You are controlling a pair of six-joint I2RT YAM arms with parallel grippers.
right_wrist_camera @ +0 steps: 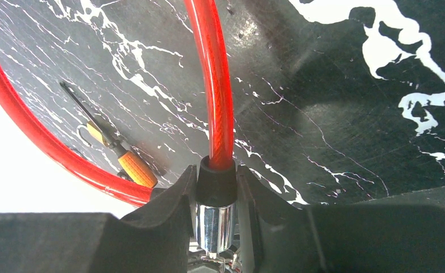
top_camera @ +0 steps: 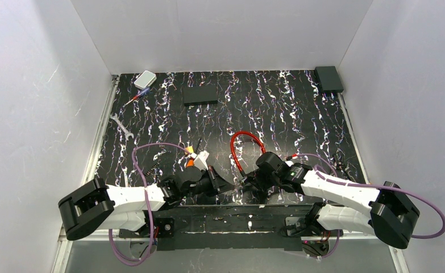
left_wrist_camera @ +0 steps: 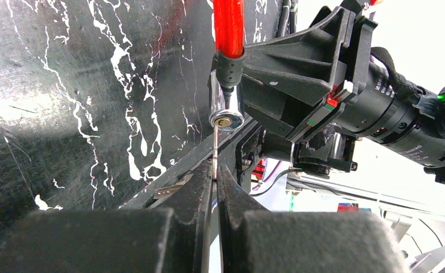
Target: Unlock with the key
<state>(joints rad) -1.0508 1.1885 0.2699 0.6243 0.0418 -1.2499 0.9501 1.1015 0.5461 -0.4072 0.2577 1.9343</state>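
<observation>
1. Your left gripper [left_wrist_camera: 214, 187] is pressed together on the key [left_wrist_camera: 215, 145], a thin metal blade held edge-on, its tip meeting the keyhole [left_wrist_camera: 224, 121] just ahead of the fingertips.
2. Your right gripper [right_wrist_camera: 215, 182] clamps the lock barrel [right_wrist_camera: 215, 227], so its keyhole faces that blade.

White arms [top_camera: 134, 199], black joints [top_camera: 83, 207] (purple cables [top_camera: 152, 145]).

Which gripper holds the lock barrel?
The right gripper, clamped on the chrome barrel of the red cable; the left gripper pinches a thin blade at its keyhole.
</observation>
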